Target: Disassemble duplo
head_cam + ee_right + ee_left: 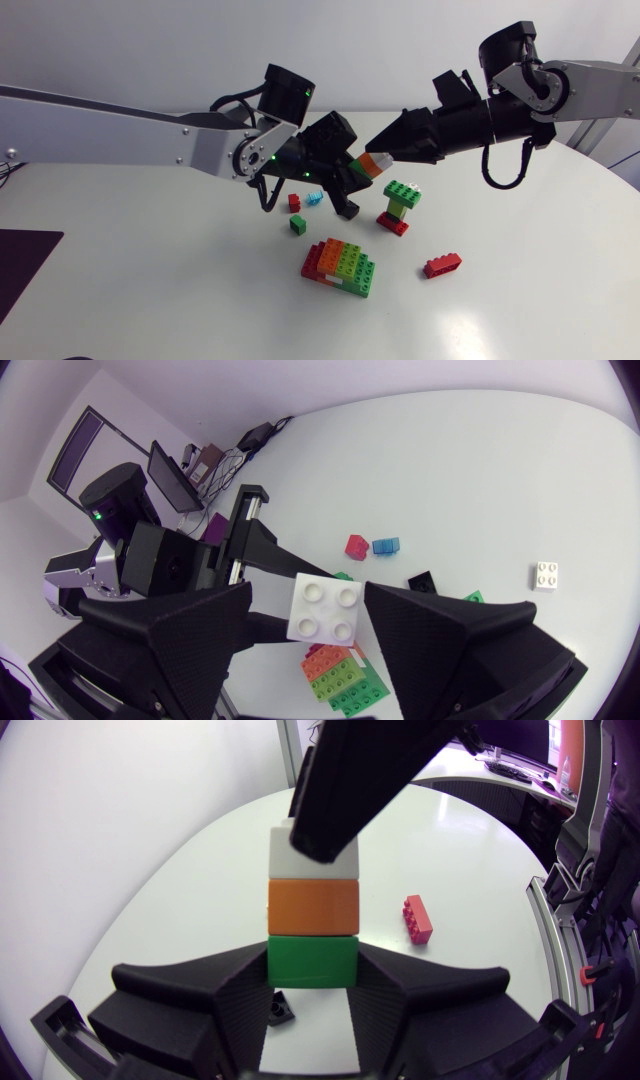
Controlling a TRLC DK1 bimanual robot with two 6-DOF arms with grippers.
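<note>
A three-brick stack, white brick on orange brick on green brick, hangs in the air above the tabletop, between both arms. The left gripper is clenched on the green brick, the right gripper grasps the white brick from two sides. Below lie a larger red, orange and green block, a green-on-red tower and a loose red brick

A round white table shows soft light glare and a dark panel at one edge.
</note>
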